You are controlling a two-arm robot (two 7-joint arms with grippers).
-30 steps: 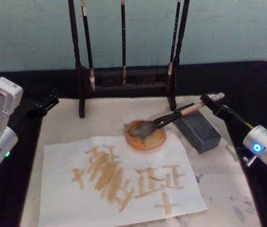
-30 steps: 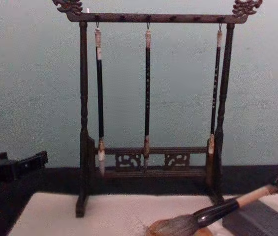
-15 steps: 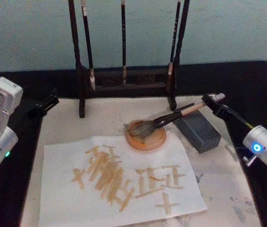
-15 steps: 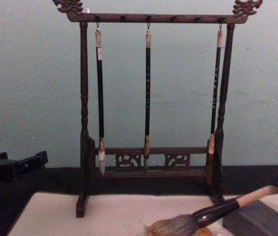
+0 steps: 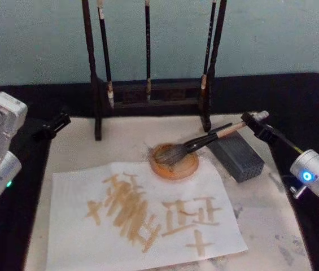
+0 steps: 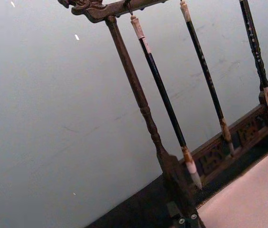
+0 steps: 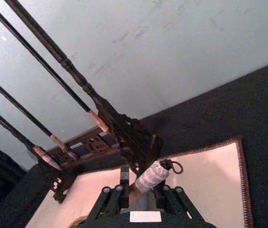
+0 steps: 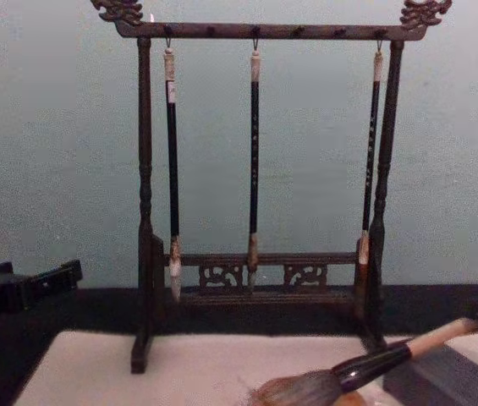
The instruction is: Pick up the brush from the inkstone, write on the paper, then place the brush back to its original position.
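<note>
While the brush (image 5: 197,143) lies with its bristles in the inkstone (image 5: 185,170), change: next to none over the last second; the brush and the right arm sit where they were.
Brush: its bristles are in the inkstone, and its handle slopes away to the right and back, propped on the grey block (image 5: 238,159) just right of the inkstone.
Right end effector (image 5: 255,119): it is at the pale handle end, right of the inkstone and past the block. The right wrist view shows the handle tip lying inside it, and it clamps the handle.
Left end effector (image 5: 55,125): it is parked well left of the inkstone, empty, and I cannot tell whether it is open or closed.
Paper (image 5: 74,231): it lies in front of the inkstone with its far edge reaching the dish, and tan characters (image 5: 131,209) cover its middle.
Rack (image 5: 148,93): it stands behind the inkstone with three thin brushes hanging from it.
Meaning: the right gripper has just closed on the brush to pick it up for writing. The stillness suggests the lift has not begun, so what likely comes next is raising the brush and bringing it to the paper.
Risk: if the arm lifts before the handle is firmly held, it could drag the handle off the block and tip the bristles out of the inkstone.
</note>
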